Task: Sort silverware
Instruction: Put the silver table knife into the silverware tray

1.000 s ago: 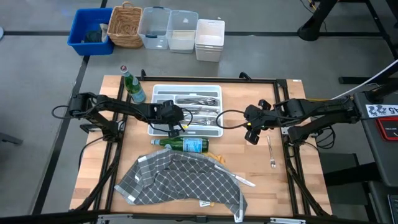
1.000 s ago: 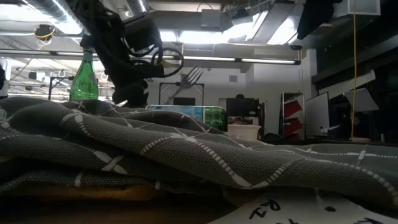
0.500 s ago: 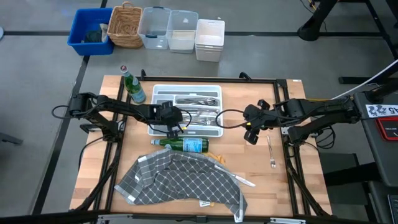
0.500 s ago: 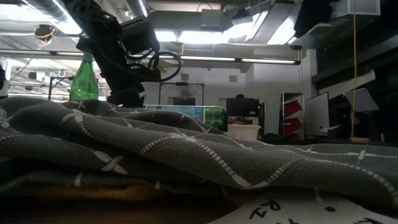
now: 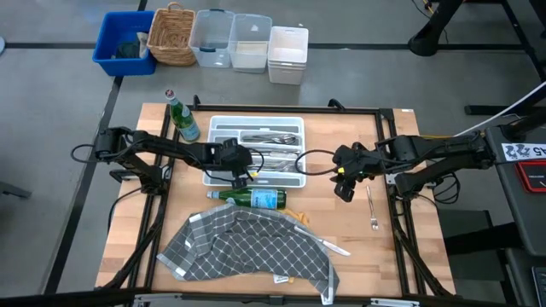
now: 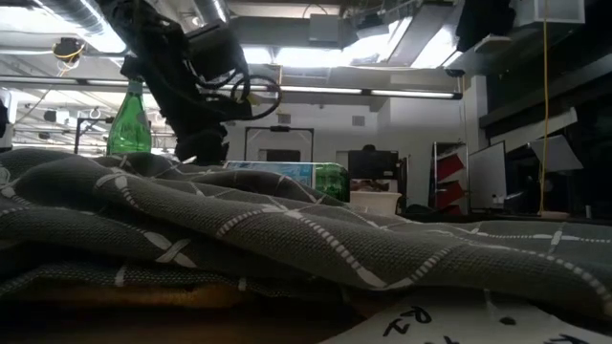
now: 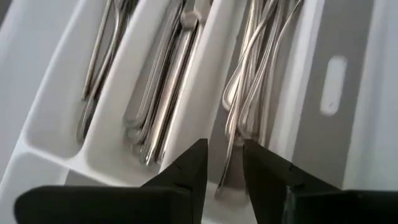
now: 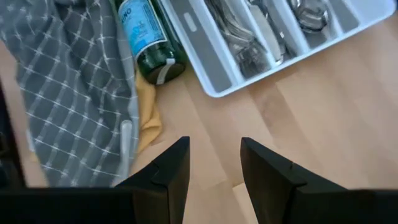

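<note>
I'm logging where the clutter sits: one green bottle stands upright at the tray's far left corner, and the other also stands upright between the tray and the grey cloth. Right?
Not quite. The first green bottle does stand at the white tray's far left corner, but the second bottle lies on its side, not upright, between the tray and the grey cloth. The high view shows it.

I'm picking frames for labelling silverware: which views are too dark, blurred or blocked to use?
Low view: backlit by ceiling lights, the grey checked cloth fills the foreground in shadow and hides the table. Left wrist view: close and soft, glare streaks on the silverware in the white tray. High view: evenly lit and clear. Right wrist view: clear, its tray contents slightly soft.
</note>
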Action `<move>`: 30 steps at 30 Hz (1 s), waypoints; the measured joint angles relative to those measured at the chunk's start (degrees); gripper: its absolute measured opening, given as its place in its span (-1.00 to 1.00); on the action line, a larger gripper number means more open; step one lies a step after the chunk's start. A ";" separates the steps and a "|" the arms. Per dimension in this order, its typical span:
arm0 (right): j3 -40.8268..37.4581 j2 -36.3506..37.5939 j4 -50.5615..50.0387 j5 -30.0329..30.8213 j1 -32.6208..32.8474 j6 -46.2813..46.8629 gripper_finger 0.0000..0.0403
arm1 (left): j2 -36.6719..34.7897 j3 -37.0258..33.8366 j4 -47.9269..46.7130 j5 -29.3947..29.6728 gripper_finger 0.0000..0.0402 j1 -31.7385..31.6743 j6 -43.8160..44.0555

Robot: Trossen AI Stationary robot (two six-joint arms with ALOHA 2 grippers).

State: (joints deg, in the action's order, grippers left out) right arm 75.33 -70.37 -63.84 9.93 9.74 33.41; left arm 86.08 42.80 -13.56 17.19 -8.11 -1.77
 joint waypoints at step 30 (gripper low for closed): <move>0.00 -29.94 12.38 -5.09 21.95 15.67 -0.29 | -0.07 5.16 2.62 -0.02 -0.61 6.04 0.29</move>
State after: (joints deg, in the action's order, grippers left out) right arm 75.33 -100.31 -51.45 4.84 31.69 49.08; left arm 86.02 47.97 -10.94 17.17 -2.07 -1.48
